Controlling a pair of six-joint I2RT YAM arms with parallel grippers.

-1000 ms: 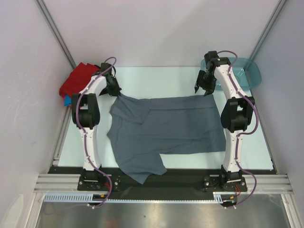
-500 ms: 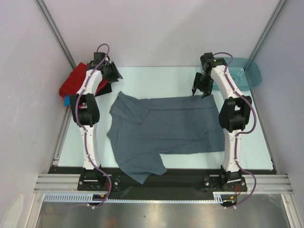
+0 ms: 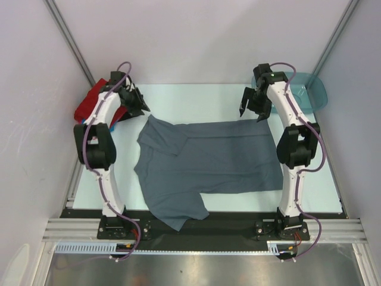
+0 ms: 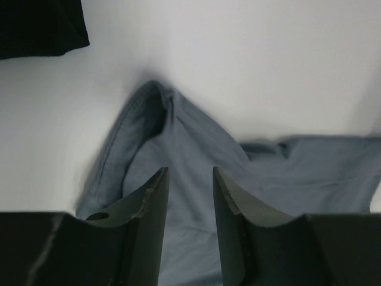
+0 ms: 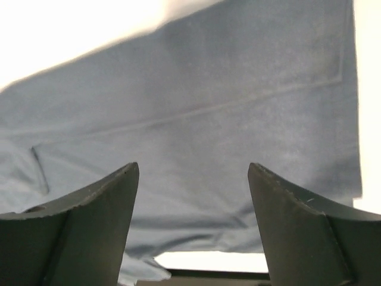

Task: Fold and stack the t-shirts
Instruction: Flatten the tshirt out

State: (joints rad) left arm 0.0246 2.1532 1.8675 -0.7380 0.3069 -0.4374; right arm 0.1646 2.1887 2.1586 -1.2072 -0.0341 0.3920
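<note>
- A heap of red cloth t-shirts [image 3: 90,105] is lying at the far left corner of the pale table [image 3: 196,95], and a flat piece of black cloth [image 4: 41,27] is showing in the left wrist view just beyond the left claw
- The left gripper [image 3: 141,106] is hovering near the far left of the table, just above the puckered sleeve tip of the shirt; its two dark fingers [image 4: 149,196] are standing partly apart with a clear gap, gripping nothing
- The plain slate grey-blue short-sleeved cloth t-shirt [image 3: 214,158] is lying spread across the middle of the table, collar end towards the left edge and hem towards the right edge, with one sleeve trailing over the near edge
- This shirt is looking light, limp and non-slippery: it is going to sag and crease wherever it is not supported, and nothing in it is at risk of breaking
- A single pinch is likely to drag it into a bunch, so taking it at two matching points along the far edge, the raised sleeve ridge [image 4: 156,101] on the left and the hem corner on the right, is looking the surest hold
- The right gripper [image 3: 250,112] is hanging over the far right corner of the shirt, jaws spread wide and empty, with the hem seam [image 5: 238,101] lying flat beneath them
- A teal plastic tub [image 3: 311,89] is sitting at the far right corner, apart from the shirt
</note>
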